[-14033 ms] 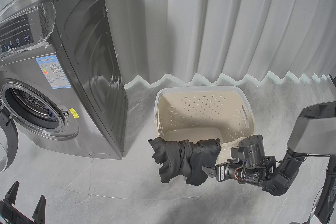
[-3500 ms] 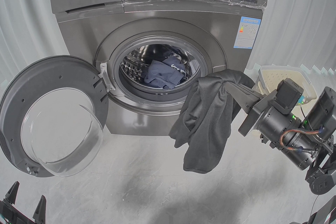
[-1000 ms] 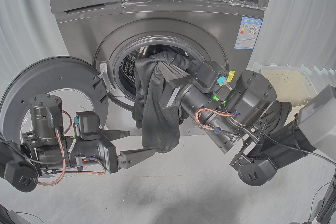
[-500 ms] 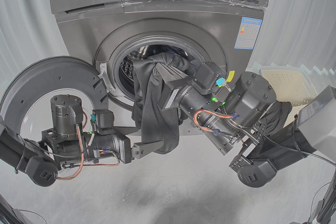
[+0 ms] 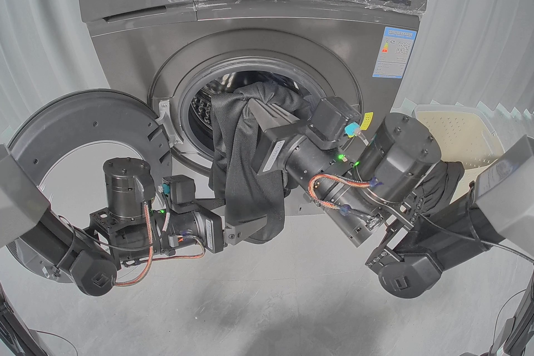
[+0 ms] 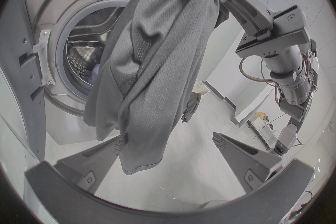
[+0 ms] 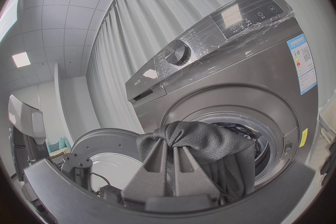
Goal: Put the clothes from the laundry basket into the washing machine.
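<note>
A dark grey garment [image 5: 245,173] hangs from my right gripper [image 5: 255,108], which is shut on its bunched top right at the mouth of the washing machine [image 5: 139,40]. In the right wrist view the two fingers [image 7: 159,161] pinch the knot of cloth [image 7: 196,137] before the drum opening. My left gripper [image 5: 233,219] is open at the garment's lower hem. The left wrist view has that hem [image 6: 140,161] dangling between its spread fingers [image 6: 245,154]. A bluish item [image 6: 93,76] lies inside the drum.
The round machine door [image 5: 83,123] stands swung open on the left, behind my left arm. The cream laundry basket [image 5: 473,123] sits on the floor to the machine's right, with a dark cloth shape [image 5: 445,179] by its front rim. Grey floor lies below.
My left arm has slid right and its open fingers have reached the garment's hanging lower end. The right gripper and the garment's top have moved from the laundry basket to the drum mouth.
</note>
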You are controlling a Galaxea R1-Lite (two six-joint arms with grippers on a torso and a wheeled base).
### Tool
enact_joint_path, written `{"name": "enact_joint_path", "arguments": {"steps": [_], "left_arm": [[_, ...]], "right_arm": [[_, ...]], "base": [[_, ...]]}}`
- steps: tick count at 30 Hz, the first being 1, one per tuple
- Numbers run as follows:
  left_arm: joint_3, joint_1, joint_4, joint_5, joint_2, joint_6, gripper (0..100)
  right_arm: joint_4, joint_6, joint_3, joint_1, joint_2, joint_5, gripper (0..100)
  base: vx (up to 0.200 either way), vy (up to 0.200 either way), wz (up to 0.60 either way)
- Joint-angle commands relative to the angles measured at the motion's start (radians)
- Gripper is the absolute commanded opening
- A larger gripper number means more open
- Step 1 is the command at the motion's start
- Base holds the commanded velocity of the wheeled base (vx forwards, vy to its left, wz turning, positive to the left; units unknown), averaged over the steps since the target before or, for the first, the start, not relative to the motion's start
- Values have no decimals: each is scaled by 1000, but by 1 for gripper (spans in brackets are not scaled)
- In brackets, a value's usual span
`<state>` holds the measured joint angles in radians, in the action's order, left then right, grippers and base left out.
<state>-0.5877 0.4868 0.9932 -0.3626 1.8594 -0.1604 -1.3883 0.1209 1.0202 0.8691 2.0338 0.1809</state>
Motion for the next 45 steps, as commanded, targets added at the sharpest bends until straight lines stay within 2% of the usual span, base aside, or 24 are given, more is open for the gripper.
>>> {"name": "enact_joint_path", "arguments": {"steps": [1, 7, 11, 14, 20, 24, 27, 45], "left_arm": [[-3, 10, 2, 1, 17, -7, 100], [-3, 42, 10, -3, 7, -39, 100], [-3, 56, 22, -6, 9, -45, 100], [-8, 70, 42, -7, 18, -64, 100], [-32, 96, 88, 13, 57, -83, 100], [-70, 95, 94, 99, 113, -79, 100], [-83, 87, 125, 132, 142, -80, 100], [-103, 65, 165, 140, 192, -71, 100]], "right_arm": [[-1, 0, 3, 1, -3, 0, 0], [-5, 0, 3, 1, 2, 0, 0], [-3, 2, 4, 1, -1, 0, 0], [-5, 2, 3, 1, -3, 0, 0], [-5, 2, 3, 1, -1, 2, 0], [-6, 2, 3, 1, -1, 2, 0], [-9, 3, 1, 1, -1, 2, 0], [-11, 3, -6, 2, -3, 2, 0]], "base": [[0, 0, 0], [0, 0, 0], [0, 0, 0], [0, 0, 0], [0, 0, 0], [0, 0, 0], [0, 0, 0], [0, 0, 0]]}}
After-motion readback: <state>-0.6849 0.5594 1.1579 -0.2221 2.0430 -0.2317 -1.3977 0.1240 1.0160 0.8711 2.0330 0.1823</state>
